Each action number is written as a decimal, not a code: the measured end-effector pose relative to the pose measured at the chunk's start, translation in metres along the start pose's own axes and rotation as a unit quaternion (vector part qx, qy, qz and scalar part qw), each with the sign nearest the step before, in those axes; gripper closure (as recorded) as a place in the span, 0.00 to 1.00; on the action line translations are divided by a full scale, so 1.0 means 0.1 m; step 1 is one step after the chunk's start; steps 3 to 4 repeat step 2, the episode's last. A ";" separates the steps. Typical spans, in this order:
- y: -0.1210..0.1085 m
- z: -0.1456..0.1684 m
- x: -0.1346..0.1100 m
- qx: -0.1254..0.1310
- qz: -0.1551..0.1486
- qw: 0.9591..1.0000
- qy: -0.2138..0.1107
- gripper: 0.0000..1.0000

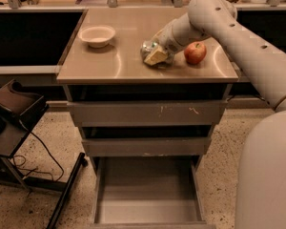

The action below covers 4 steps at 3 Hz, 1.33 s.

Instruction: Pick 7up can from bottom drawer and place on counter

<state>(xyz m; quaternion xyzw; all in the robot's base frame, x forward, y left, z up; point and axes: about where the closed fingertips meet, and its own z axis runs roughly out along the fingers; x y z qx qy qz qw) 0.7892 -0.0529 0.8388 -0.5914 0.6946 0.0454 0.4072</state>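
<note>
1. The gripper (156,56) sits low over the tabletop (114,63), on its right half and near the front edge.
2. The 7up can (147,48) is on the tabletop right at the gripper, with its silvery-green body showing on the gripper's left side. The two are touching or nearly so.
3. It cannot be told whether the gripper is clamped on the can or loose around it.
4. The robot's pale arm (238,37) reaches in from the right, passing over the tabletop's back right corner.
5. A red apple (195,53) stands just to the right of the gripper, close beside the arm.
6. A pale bowl (97,35) rests upright on the back left part of the tabletop, well apart from the can.
7. The bottom drawer (145,194) is pulled out towards the camera, and its flat grey floor shows.
8. The two shallower drawers (145,112) above it are pushed in.
9. A dark stand (14,113) with cables is on the floor to the left of the cabinet.
</note>
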 end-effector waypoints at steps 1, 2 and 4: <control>0.00 0.00 0.00 0.000 0.000 1.000 0.000 0.00; 0.00 0.00 0.00 0.000 0.000 1.000 0.000 0.00; 0.00 0.00 0.00 0.000 0.000 1.000 0.000 0.00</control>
